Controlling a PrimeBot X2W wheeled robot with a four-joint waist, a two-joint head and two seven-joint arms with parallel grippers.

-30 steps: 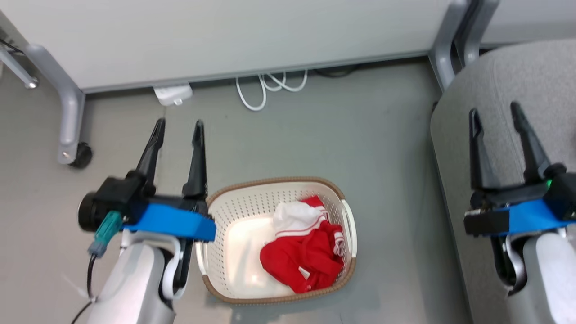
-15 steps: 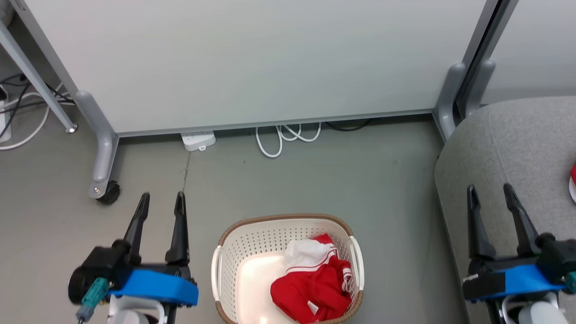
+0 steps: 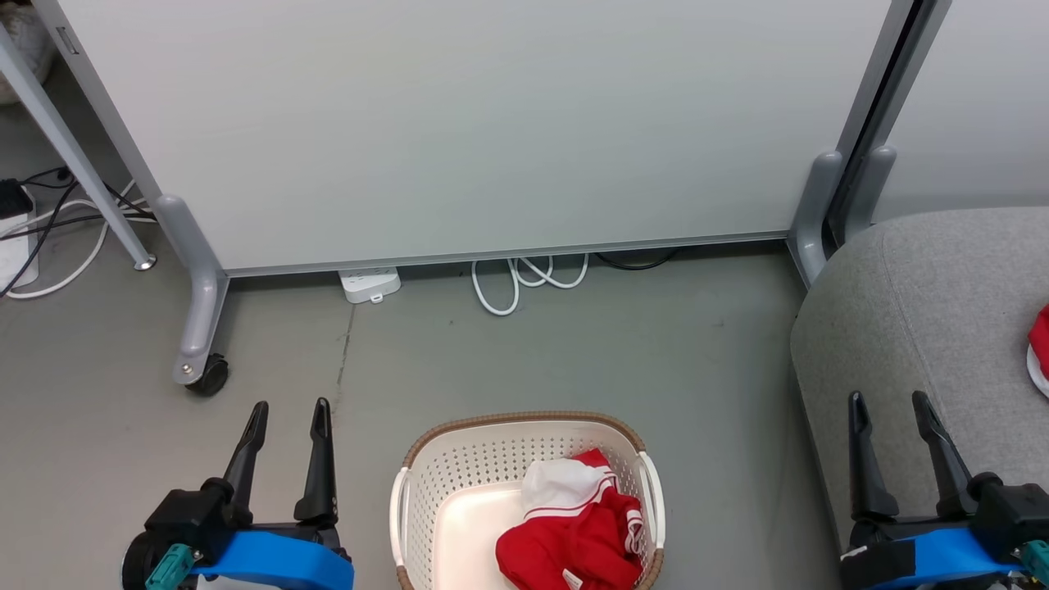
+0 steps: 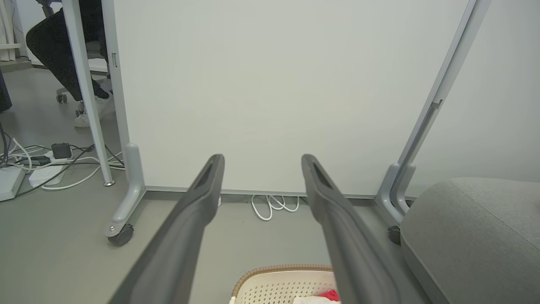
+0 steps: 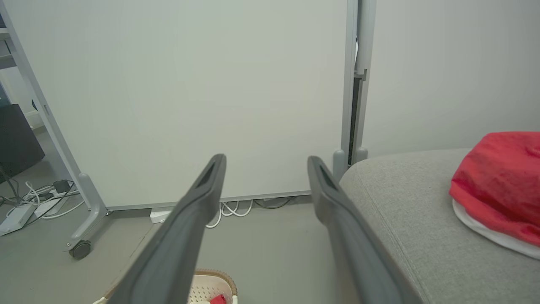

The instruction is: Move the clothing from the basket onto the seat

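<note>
Grey floor [image 3: 574, 352] runs back to a pale rolling panel [image 3: 492, 123], with a loop of white cable [image 3: 524, 283] under its lower edge. At the bottom centre of the head view sits the basket [image 3: 524, 418]. The clothing [image 3: 574, 545] lies bunched in its right half, red with a white panel uppermost. The seat [image 3: 918, 311] takes the right edge, well apart from the basket across the floor, and a red garment [image 5: 498, 181] already lies on it at the far right.

The clothing looks light and limp. I'd expect it to sag and trail once lifted, with nothing to break and little chance of slipping if enough cloth is pinched. The best hold is probably the raised hump in the middle of the heap, where the folds stack thick. A thin edge or the striped trim might only pull one layer loose. The basket looks light too, so a snagged piece could drag it along.

The left gripper [image 3: 291, 406] hangs at lower left, beside the basket's left side, fingers pointing up the frame, jaws wide with nothing between them. The right gripper [image 3: 887, 397] sits at lower right over the seat's near edge — same pose, jaws wide and empty. Neither is over the basket, and both wrist views look out toward the panel rather than down.
</note>
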